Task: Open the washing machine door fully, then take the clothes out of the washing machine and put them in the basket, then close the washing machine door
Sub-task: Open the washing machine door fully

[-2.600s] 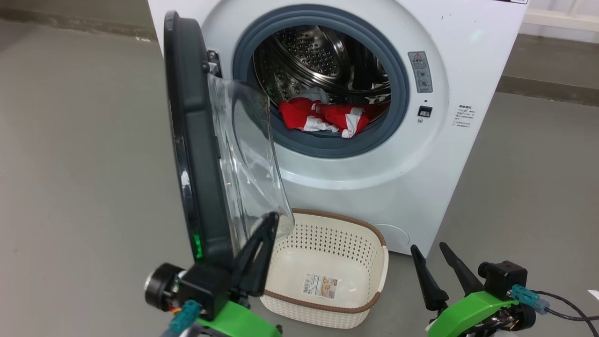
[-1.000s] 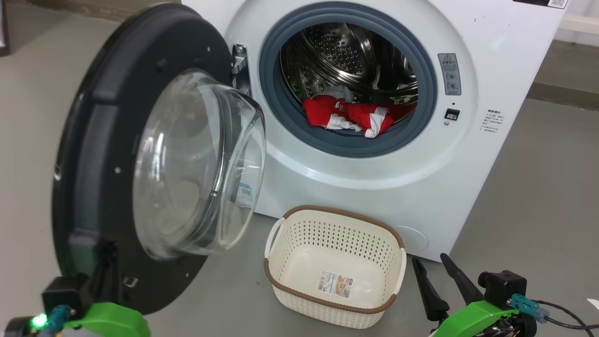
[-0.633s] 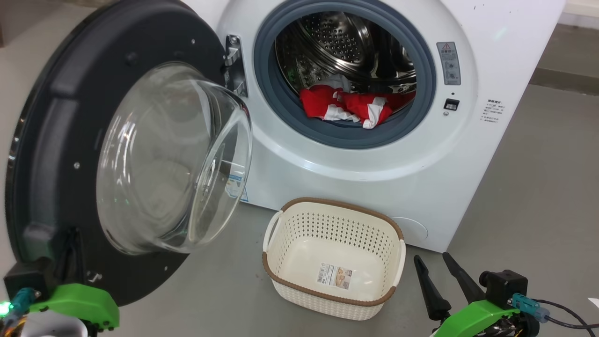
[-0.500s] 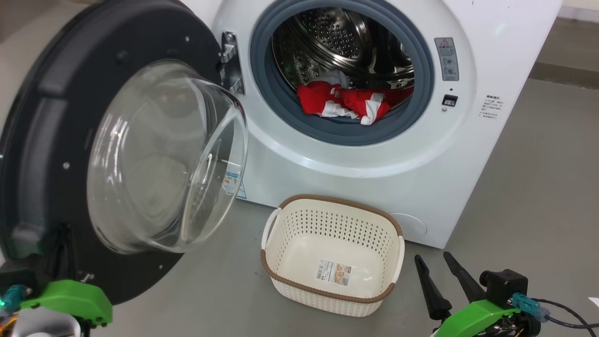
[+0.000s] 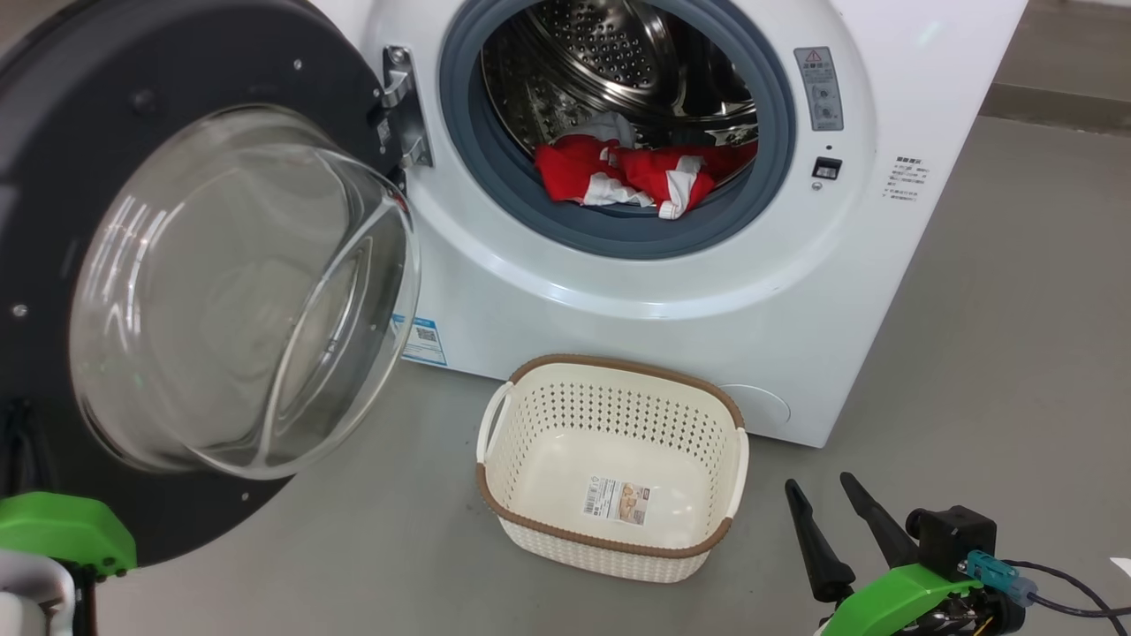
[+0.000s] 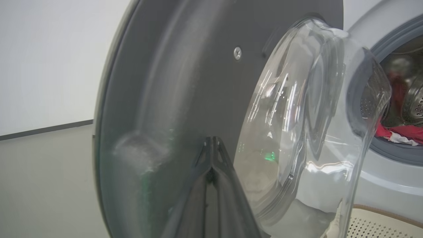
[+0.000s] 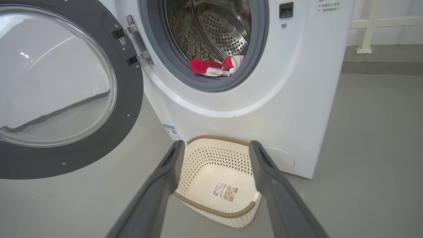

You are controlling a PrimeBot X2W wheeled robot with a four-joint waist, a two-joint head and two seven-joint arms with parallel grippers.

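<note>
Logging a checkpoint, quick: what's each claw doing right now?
Left claw: closed, gripping nothing, tips at the washing machine door.
Right claw: open, empty.

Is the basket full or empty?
Empty: the basket holds just a paper sticker on its floor, and the red clothes lie in the drum.

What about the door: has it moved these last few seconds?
Yes. The door has swung further open, leftward away from the washer front; it stood edge-on before, now its glass faces out.
</note>
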